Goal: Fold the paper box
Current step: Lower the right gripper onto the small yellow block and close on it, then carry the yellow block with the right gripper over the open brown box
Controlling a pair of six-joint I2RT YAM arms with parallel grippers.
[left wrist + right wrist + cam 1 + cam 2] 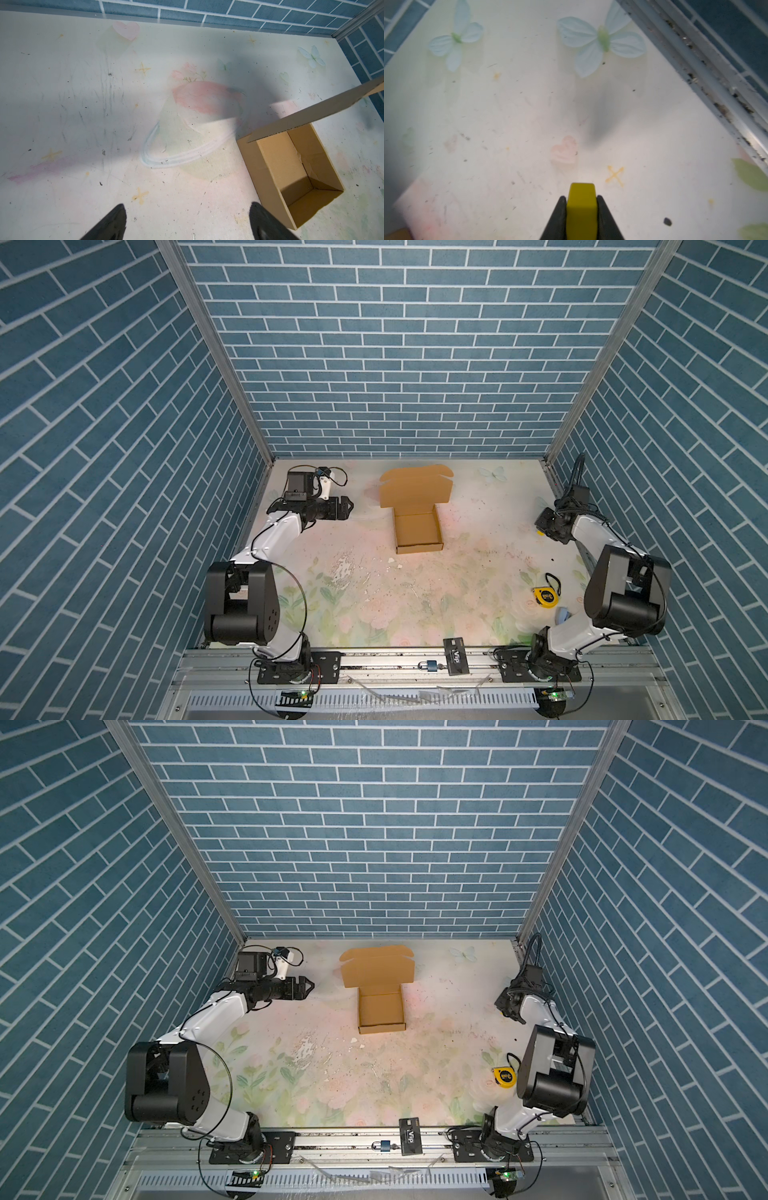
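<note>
Left jaws wide, empty; paper box (417,526) near them, lid flap raised, well apart from your right jaws, which pinch yellow block (581,193). Risk: close lid one-handed and light box skids; occupied right can't brace.

Place: robot lab cell, I'd say
Walls: fake blue brick panels (415,364), aluminium posts (218,352)
Desk (374,593): scuffed, my arms (276,533) bolted on
</note>
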